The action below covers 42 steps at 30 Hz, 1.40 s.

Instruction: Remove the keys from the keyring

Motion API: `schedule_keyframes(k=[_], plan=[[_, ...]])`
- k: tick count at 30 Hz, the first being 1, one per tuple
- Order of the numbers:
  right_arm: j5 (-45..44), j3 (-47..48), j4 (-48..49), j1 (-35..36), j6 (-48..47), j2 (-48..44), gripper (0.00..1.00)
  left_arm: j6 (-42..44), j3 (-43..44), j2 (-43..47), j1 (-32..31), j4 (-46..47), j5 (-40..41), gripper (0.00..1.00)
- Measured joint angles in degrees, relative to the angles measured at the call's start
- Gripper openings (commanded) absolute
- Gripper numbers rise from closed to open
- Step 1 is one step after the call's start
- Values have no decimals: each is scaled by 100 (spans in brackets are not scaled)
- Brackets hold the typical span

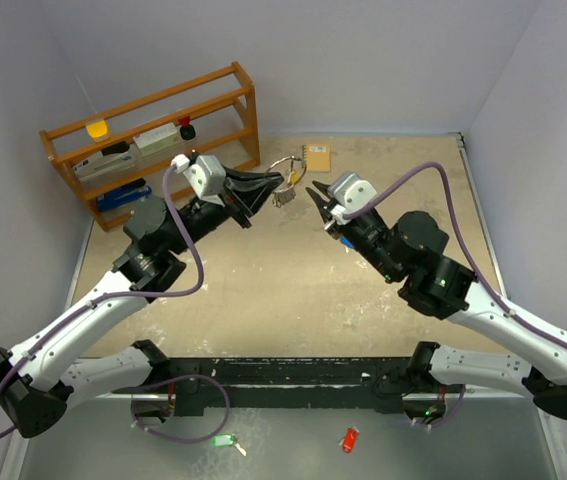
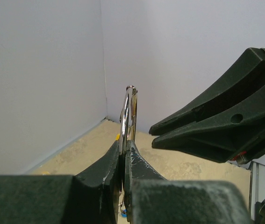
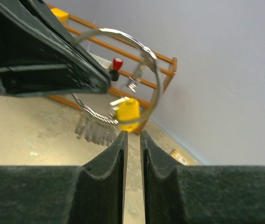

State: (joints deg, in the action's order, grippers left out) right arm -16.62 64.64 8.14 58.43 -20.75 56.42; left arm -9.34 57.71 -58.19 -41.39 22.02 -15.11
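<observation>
My left gripper (image 1: pixel 281 182) is shut on the keyring (image 1: pixel 285 165), a thin silver ring held up above the table. In the left wrist view the keyring (image 2: pixel 128 112) stands edge-on out of the closed fingertips (image 2: pixel 113 158). Several silver keys (image 3: pixel 92 133) and a yellow-headed key (image 3: pixel 127 114) hang from the bottom of the ring (image 3: pixel 155 79). My right gripper (image 1: pixel 315 195) faces the ring from the right. In its wrist view the right gripper (image 3: pixel 133 135) has its jaws a narrow gap apart and empty, just below the yellow key.
A wooden rack (image 1: pixel 153 130) with small items stands at the back left. A tan card (image 1: pixel 317 157) lies behind the ring. A green tag (image 1: pixel 224 440) and a red tag (image 1: pixel 349 439) lie in front of the arm bases. Walls close in on three sides.
</observation>
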Motion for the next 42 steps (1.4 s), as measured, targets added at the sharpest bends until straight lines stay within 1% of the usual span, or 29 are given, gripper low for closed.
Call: schedule_keyframes(k=[1,2,5,7,10,12,15,18,22,27,35,39,42], plan=[[-63,-98,2,0,-4,-105,24,81,2,48,0,-109,-2,0],[-131,-186,7,0,-11,-214,26,177,22,92,0,-254,-7,0],[-354,-358,44,0,-48,-483,34,621,498,50,0,-1198,-114,0],[-503,-444,129,0,-72,-590,41,968,1290,-229,0,-2074,-219,0],[-636,-621,267,-4,-109,-636,48,1368,2625,-787,0,-3228,-514,0],[-643,-763,293,-42,-136,-629,51,1547,3158,-1049,4,-3705,-811,0],[-638,-986,297,-101,-177,-643,55,1716,3543,-1270,7,-4404,-1300,0],[-636,-1178,337,-184,-219,-754,59,1703,3578,-1294,4,-4955,-1604,0],[-498,-1270,509,-426,-247,-960,64,1364,3348,-1102,4,-5003,-1932,0],[-68,-1196,474,-726,-197,-968,66,1056,3314,-872,4,-5088,-1958,0],[1248,-1069,-42,-901,-61,-940,69,1130,3676,-887,4,-5668,-1958,0],[1939,-1069,-221,-901,-59,-1239,70,1200,3792,-887,4,-5779,-1956,0],[2229,-1069,-153,-901,-37,-1493,71,1196,3790,-892,4,-5799,-1958,0]])
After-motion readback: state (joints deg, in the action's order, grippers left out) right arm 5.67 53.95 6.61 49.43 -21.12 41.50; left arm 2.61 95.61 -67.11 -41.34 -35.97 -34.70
